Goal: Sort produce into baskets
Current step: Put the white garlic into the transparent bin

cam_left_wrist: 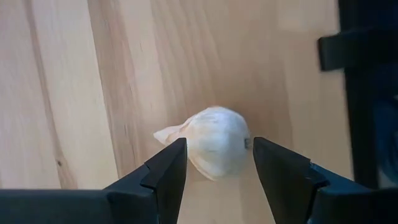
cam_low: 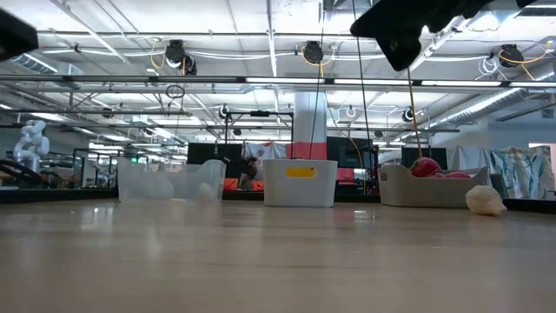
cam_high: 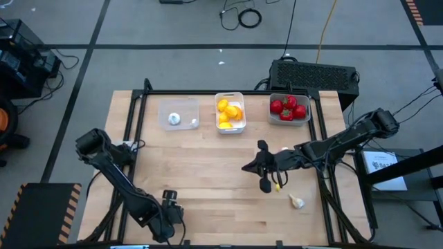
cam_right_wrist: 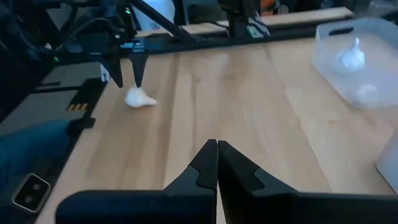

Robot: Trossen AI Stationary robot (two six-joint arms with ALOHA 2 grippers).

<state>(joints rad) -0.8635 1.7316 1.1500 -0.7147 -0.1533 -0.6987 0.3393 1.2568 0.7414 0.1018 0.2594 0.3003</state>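
My left claw (cam_left_wrist: 217, 149) hangs open near the front edge of the counter (cam_left_wrist: 124, 74), toward its left corner. Its two fingers stand either side of a garlic bulb (cam_left_wrist: 214, 140) that lies on the wood, and I cannot tell whether they touch it. A second garlic bulb (cam_high: 296, 202) lies loose toward the front right corner. Farther in, my right claw (cam_right_wrist: 217, 149) is closed on nothing, right of the counter's middle. Three trays line the far edge. The clear tray (cam_high: 166, 108) holds garlic (cam_high: 174, 119), the white tray (cam_high: 230, 95) holds lemons (cam_high: 230, 112), and the pale tray (cam_high: 288, 122) holds tomatoes (cam_high: 288, 107).
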